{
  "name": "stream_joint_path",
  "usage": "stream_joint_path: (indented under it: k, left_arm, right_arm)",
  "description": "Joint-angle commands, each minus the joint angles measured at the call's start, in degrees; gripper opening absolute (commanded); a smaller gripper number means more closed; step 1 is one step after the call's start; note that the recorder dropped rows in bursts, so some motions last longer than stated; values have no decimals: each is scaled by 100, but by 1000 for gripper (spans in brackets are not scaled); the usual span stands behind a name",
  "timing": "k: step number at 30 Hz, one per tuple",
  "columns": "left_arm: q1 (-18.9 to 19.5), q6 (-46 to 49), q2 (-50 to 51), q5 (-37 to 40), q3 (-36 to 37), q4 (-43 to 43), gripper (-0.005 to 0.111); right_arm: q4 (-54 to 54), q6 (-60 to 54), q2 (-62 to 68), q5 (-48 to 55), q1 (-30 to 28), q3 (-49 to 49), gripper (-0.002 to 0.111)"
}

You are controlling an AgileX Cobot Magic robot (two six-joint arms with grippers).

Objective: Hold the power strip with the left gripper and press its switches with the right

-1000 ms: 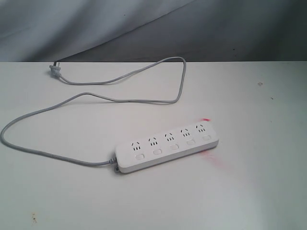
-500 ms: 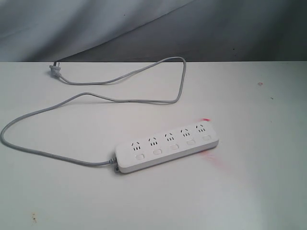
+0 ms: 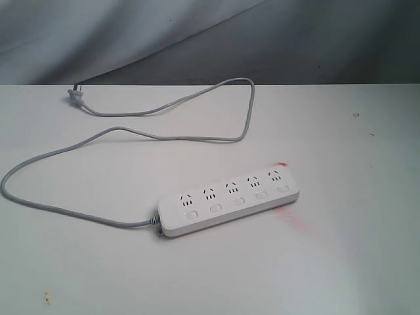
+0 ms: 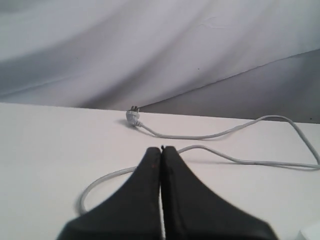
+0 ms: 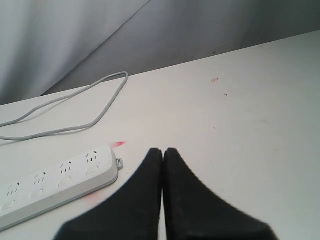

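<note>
The white power strip (image 3: 228, 199) lies flat on the white table, slanting up to the right, its row of small switches (image 3: 237, 201) below the outlets. Its grey cord (image 3: 164, 136) loops back to a plug (image 3: 74, 96) at the table's far edge. Neither arm shows in the exterior view. In the left wrist view my left gripper (image 4: 161, 149) is shut on nothing, above the cord (image 4: 215, 155), with the plug (image 4: 132, 116) beyond. My right gripper (image 5: 163, 150) is shut and empty, held high above the table.
A grey cloth backdrop (image 3: 197, 39) hangs behind the table's far edge. Red marks (image 3: 282, 164) sit on the table by the strip's right end. Small specks (image 3: 356, 115) dot the table at the right.
</note>
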Motion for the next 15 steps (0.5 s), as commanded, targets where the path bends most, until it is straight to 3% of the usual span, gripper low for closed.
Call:
stream_joint_path:
  k: [1, 8, 11, 15]
  left_arm:
    - [359, 433, -826, 924, 28, 223, 0]
    - [962, 433, -1760, 2035, 28, 678, 0]
    - [950, 433, -1769, 2130, 28, 704, 0]
    - [590, 422, -1769, 2130, 28, 778, 0]
  right_arm:
    - [-72, 13, -31, -30, -20, 27, 0]
    - [-72, 13, -31, -30, -20, 27, 0]
    - [-72, 13, -31, -30, -20, 27, 0]
    - [-80, 13, -31, -30, -20, 27, 0]
